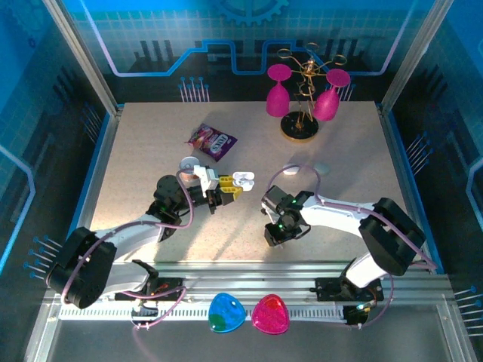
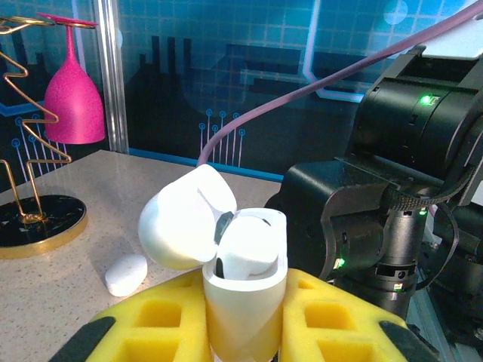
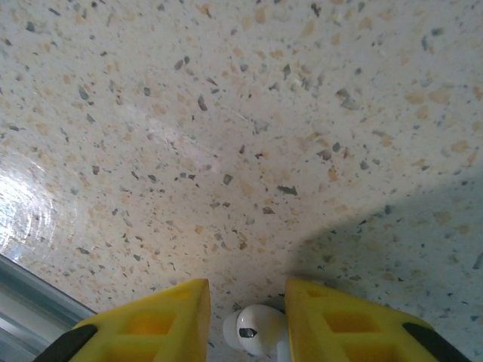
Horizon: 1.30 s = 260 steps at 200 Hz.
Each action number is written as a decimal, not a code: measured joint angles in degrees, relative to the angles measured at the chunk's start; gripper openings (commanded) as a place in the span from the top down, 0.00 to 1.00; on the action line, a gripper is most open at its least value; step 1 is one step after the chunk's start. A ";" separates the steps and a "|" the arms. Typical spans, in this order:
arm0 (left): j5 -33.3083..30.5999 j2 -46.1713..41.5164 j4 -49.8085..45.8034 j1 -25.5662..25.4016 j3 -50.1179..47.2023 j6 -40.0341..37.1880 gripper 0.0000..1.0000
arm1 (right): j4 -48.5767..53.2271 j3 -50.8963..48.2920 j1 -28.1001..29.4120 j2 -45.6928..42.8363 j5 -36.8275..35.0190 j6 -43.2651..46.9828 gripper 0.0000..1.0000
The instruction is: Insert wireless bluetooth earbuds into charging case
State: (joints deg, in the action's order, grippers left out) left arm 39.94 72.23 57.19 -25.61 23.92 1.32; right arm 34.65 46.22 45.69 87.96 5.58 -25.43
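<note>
At the near rail lie a blue heart-shaped piece [image 1: 226, 313] and a pink heart-shaped piece [image 1: 270, 314], side by side. Past them, the right tool [image 3: 247, 302] points down at the speckled worktop [image 3: 226, 136], its yellow fingers [image 3: 158, 324] either side of a loose earbud [image 3: 255, 332] lying there. Whether they press it yet, I cannot tell. To its left, the left tool [image 1: 229, 185] is clenched on the white charging case [image 2: 243, 309], held upright with its lid [image 2: 181, 226] swung open and a seated earbud [image 2: 247, 249] in the well. Farther out a white pebble case [image 2: 126, 274] rests on the worktop, well to the right of a purple snack packet [image 1: 212, 141]. At the back stands a gold rack [image 1: 300, 98] hung with pink wine glasses [image 1: 277, 94].
</note>
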 measured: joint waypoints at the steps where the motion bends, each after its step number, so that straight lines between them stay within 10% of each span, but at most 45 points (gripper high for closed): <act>1: 0.00 0.00 0.00 0.00 0.00 0.02 0.80 | 0.04 0.00 0.00 0.02 0.00 0.00 0.68; 149: 0.00 -0.42 -0.39 0.00 0.00 -0.17 0.80 | 1.95 -0.02 0.02 0.02 -0.50 -0.66 0.81; 260: 0.00 -0.42 -0.42 0.00 0.00 -0.20 0.80 | 3.48 -0.35 0.44 -5.31 -3.32 -0.79 0.53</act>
State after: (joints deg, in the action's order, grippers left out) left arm 39.94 71.81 56.77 -25.61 23.92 1.13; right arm 38.13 45.87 46.13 82.65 2.26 -26.22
